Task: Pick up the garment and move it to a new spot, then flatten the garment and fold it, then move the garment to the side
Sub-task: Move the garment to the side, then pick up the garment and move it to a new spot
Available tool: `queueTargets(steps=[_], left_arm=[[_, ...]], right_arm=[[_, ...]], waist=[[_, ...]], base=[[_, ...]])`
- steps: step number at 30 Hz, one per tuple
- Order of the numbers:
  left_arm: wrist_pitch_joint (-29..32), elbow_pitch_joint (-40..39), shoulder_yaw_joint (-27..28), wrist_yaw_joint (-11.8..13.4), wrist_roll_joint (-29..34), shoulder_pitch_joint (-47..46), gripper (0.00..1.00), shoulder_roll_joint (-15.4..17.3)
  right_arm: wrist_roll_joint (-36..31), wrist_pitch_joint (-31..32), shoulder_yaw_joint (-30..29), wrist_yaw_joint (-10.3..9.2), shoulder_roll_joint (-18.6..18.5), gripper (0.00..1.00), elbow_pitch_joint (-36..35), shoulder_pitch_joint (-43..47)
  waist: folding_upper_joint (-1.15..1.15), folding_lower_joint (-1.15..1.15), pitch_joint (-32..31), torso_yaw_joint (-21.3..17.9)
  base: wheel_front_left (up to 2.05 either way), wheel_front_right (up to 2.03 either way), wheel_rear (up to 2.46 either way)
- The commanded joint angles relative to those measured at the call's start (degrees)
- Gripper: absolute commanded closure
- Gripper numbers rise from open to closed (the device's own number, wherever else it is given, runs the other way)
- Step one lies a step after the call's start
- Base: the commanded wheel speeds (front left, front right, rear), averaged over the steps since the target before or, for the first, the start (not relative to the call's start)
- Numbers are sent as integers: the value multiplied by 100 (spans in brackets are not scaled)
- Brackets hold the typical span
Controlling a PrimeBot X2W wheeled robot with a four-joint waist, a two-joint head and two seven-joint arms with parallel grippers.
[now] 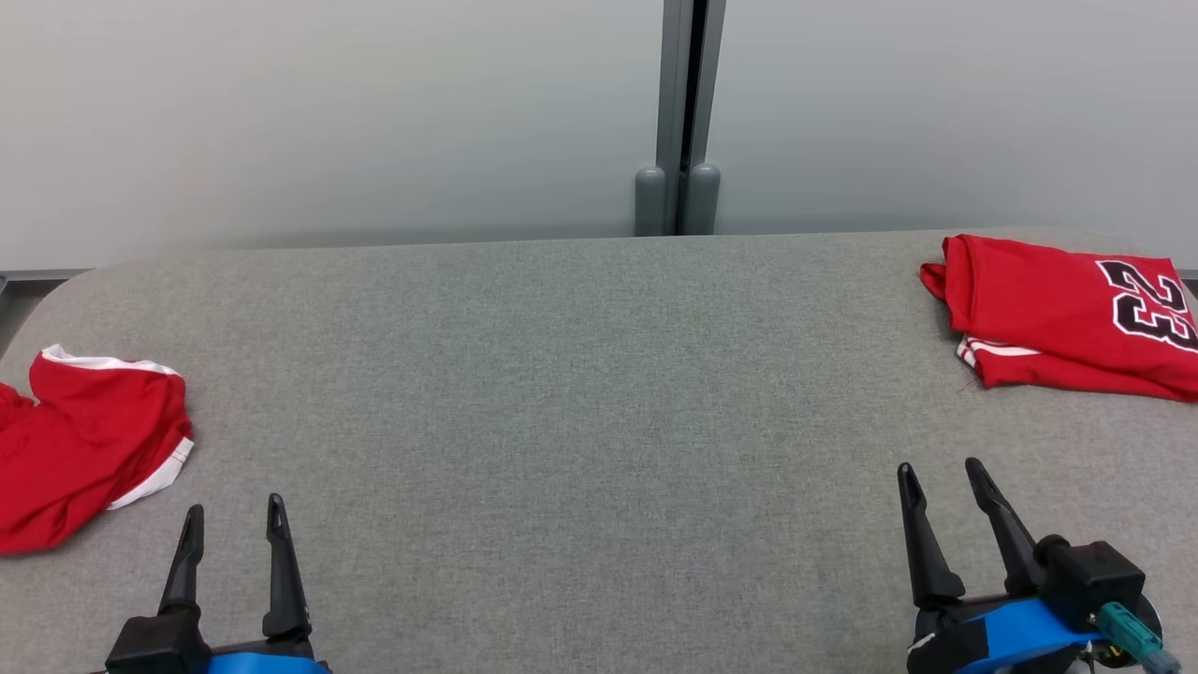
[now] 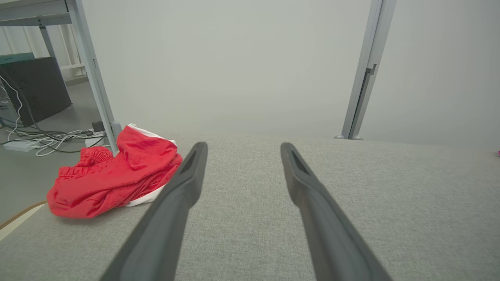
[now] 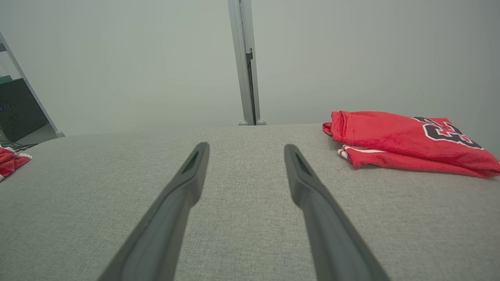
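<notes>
Nearest to us, the left end effector (image 1: 235, 505) sits at the lower left of the head view. Its two long, dark, tapering fingers are spread apart and point away over the surface (image 1: 580, 393). The right end effector (image 1: 939, 464) sits at the lower right, its fingers likewise apart and leaning slightly leftward. In both wrist views we see bare grey cloth between the matte fingers, each of which has a narrow slot near its tip. Blue bands wrap both wrists.

The surface is covered in a coarse, grey woven fabric, flat and smooth, with rounded far corners.

Just ahead and to the left of the left end effector lie the shorts (image 1: 84, 445), at the left edge of the surface. They are a crumpled heap of red mesh-like knit with white trim. In the left wrist view we make out a gathered elastic waistband on its outer side.

Farther off, at the far right corner and well apart from the right end effector, lies the jersey (image 1: 1048, 314). It is red, folded into a flat, roughly rectangular stack, and has black numerals outlined in white on top and a striped white hem at its near edge.

Beyond the surface stands a smooth, pale wall (image 1: 328, 112), split by a grey metal post (image 1: 688, 112). In the left wrist view, white and black cables (image 2: 47, 140) lie tangled on the floor (image 2: 23, 175).
</notes>
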Motion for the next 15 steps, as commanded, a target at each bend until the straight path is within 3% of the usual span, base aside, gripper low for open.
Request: queueTargets(steps=[1,15], left_arm=[[-12,-1,-26,0,17,14,0,-5],[-12,95,-8,6,39,-24,0,14]], right_arm=[[-34,-16,-4,1,32,0,-44,91],[-44,80,-14,1,61,0,-103,176]], waist=[[0,0,-3,4],[0,0,-13,4]], base=[[0,0,0],[0,0,0]])
